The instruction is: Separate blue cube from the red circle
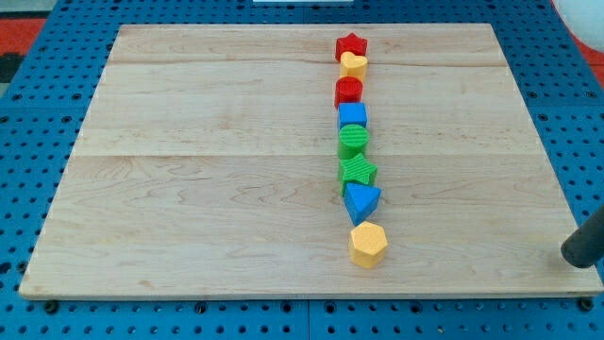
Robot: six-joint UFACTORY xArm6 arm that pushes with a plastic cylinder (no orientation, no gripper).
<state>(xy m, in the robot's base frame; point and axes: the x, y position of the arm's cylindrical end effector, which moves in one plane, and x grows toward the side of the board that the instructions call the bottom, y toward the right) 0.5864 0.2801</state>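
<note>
Blue cube [352, 116] sits in a single column of eight small blocks running from the view's top towards the bottom, a little right of the middle of the wooden desk [189, 189]. It is a plain bright blue block with flat faces, fourth from the top. The red circle [348, 91], a short red cylinder, lies directly above it, touching or nearly touching. No brand, label or writing can be read anywhere.

Above the red circle come a yellow heart-like block [354, 64] and, topmost, a red star [352, 44]. Below the blue cube follow a green round block [353, 140], a green ridged block [358, 171], a blue triangular block [360, 201] and, slightly apart at the end, a yellow hexagon [368, 245].

There is no claw. The dark rod enters at the view's lower right edge; my tip [573, 257] rests there, just off the desk, well apart from the blue cube and every other block. A blue pegboard [38, 321] surrounds the desk.
</note>
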